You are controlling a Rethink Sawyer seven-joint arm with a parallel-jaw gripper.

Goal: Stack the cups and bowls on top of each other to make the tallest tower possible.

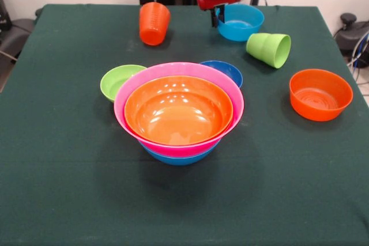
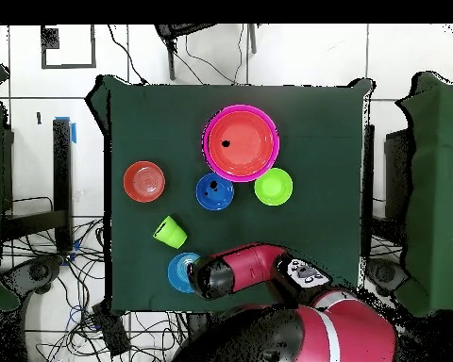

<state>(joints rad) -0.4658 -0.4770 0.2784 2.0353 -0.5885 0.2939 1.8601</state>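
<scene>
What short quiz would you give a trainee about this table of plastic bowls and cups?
1. True or false: the lime-green plastic cup lies on its side.
2. Which large glossy bowl sits innermost in the nested tower? A pink, B orange, C blue.
3. Fill in: the end effector hangs at the rim of a small plastic bowl coloured light ____.

Key: 1 true. 2 B, the orange bowl. 3 blue.
</scene>
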